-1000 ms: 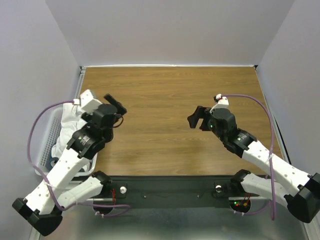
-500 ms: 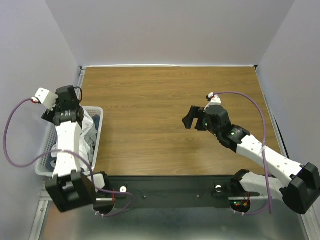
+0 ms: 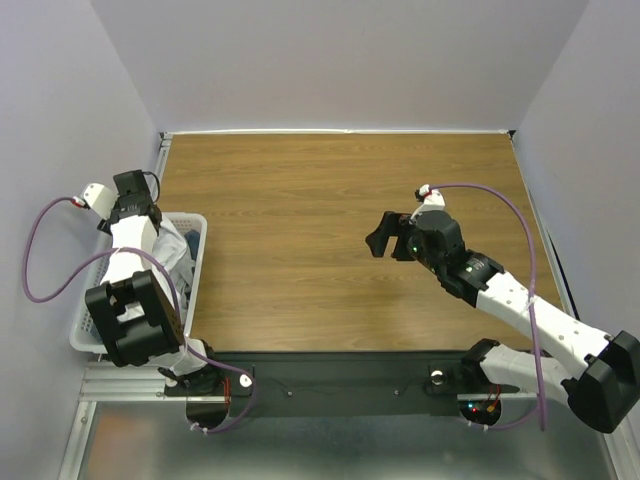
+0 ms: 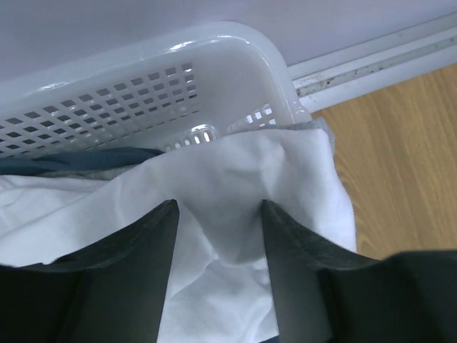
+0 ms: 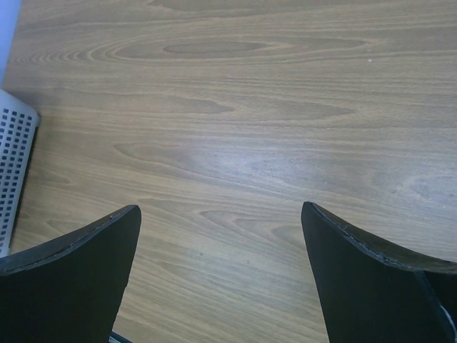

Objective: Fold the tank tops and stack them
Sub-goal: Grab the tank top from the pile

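Observation:
In the left wrist view a white tank top (image 4: 228,168) lies heaped in the white lattice basket (image 4: 143,78). A fold of it stands bunched between my left gripper's (image 4: 220,209) two dark fingers and touches both. A grey cloth edge (image 4: 315,128) and a strip of dark blue cloth (image 4: 93,158) peek out beside it. From above, the left gripper (image 3: 133,208) points down into the basket (image 3: 80,335) onto the white tank top (image 3: 170,245). My right gripper (image 3: 381,238) hovers open over bare wood at mid-table, with nothing between its fingers (image 5: 78,271).
The basket stands on the wooden table's (image 3: 330,190) left end, beside a metal rail (image 4: 371,61). Grey walls close in the back and both sides. A corner of the basket (image 5: 14,164) shows at the left of the right wrist view.
The left arm swung left over the basket and lowered into it. Its jaws have narrowed around a fold of white cloth. The right arm shifted slightly left.

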Robot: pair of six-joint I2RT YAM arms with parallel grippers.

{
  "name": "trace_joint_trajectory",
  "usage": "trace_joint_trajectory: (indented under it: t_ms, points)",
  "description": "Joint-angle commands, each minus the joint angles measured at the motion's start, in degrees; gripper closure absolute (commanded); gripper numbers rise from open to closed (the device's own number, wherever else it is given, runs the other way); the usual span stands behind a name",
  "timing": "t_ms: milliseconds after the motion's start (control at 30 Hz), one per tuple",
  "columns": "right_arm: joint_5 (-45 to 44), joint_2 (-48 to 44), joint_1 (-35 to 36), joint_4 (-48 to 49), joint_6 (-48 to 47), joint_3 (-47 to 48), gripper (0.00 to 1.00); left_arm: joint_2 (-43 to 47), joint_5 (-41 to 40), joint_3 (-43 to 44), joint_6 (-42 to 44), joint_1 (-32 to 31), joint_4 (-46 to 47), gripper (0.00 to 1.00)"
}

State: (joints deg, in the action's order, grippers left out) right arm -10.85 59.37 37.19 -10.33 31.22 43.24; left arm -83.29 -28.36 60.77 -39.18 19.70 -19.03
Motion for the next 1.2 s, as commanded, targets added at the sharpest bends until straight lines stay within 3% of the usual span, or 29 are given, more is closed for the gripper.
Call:
trace_joint_trajectory:
  t_ms: [0, 100, 433, 667, 867, 1000, 1167]
  points:
    - [1.1, -1.5, 0.0, 1.1, -0.8, 1.3, 0.00, 0.7, -0.5, 1.4, 0.4, 0.5, 1.9, 0.69]
    - [1.4, -1.6, 0.0, 1.1, -0.7, 1.4, 0.00, 1.0, 1.7, 1.3, 0.8, 1.2, 2.3, 1.00]
    - [3.0, -1.3, 0.0, 1.1, -1.5, 3.1, 0.00, 10.6, 5.4, 5.5, 6.9, 1.2, 2.0, 1.00]
    - [4.2, -0.8, 0.0, 1.1, -1.6, 4.6, 0.00, 18.9, 13.3, 10.6, 11.0, 0.4, 2.2, 1.00]
    - [4.3, 0.2, 0.0, 1.0, -2.0, 6.8, 0.00, 23.7, 20.1, 19.1, 13.2, -5.0, 1.9, 1.00]
    - [3.9, 1.4, 0.0, 1.0, -2.5, 9.8, 0.00, 22.9, 17.8, 27.9, 13.9, -16.8, 0.2, 1.00]
    - [0.4, 1.3, 0.0, 1.0, -3.1, 13.4, 0.00, 19.4, 11.9, 39.4, 14.9, -38.1, -0.9, 1.00]
